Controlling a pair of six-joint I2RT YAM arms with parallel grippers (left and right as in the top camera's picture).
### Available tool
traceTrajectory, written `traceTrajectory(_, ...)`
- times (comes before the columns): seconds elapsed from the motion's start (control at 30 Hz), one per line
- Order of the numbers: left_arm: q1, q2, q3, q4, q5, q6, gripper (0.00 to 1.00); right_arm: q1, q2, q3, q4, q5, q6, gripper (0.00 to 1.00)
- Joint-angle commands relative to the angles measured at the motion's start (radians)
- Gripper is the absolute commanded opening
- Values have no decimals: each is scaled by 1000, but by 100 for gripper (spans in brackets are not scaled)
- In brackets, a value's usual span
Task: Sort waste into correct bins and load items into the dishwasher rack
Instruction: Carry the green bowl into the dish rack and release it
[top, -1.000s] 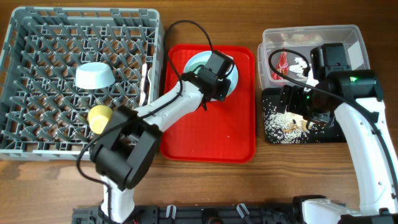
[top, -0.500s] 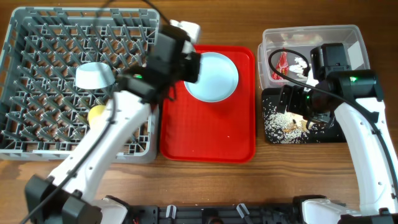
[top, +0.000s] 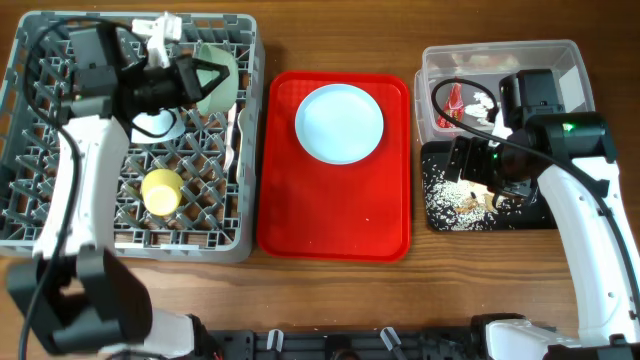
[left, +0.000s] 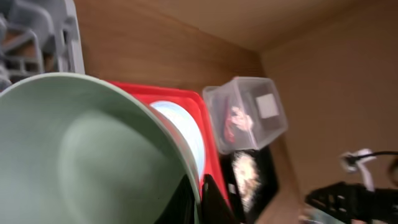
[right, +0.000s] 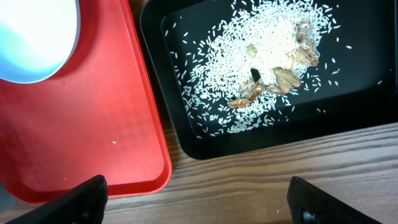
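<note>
Holding a bowl (top: 215, 80) by its rim, my left hand (left: 198, 198) pinched shut on it, I hang over the rack's (top: 60, 215) far edge. The bowl is tipped on its side. I judge it best to lower it mouth-down between the pegs, clear of the upturned bowl (top: 155, 125) beside it, and let go only once it rests. Counted: two bowls, one cup (top: 160, 190), one plate (top: 340, 122) on the red tray (top: 335, 215), one tub (top: 520, 55), one black tray (top: 500, 220) of rice (right: 267, 56). My right hand (right: 199, 202) hovers there, wide open and empty.
</note>
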Motion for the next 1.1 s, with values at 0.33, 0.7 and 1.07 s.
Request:
traceTrajectory(0.33,172,264,1,6,270,-2,25,-2,-7,1,2,7,-15,93)
traceTrajectory(0.7,285,263,1,-29,272,-2,51,-2,-7,1,3,7,-14,93)
traceTrajectory(1.07,302,180,1,-57,311,-2,71,-2,-7,1,-2,7,-17,93)
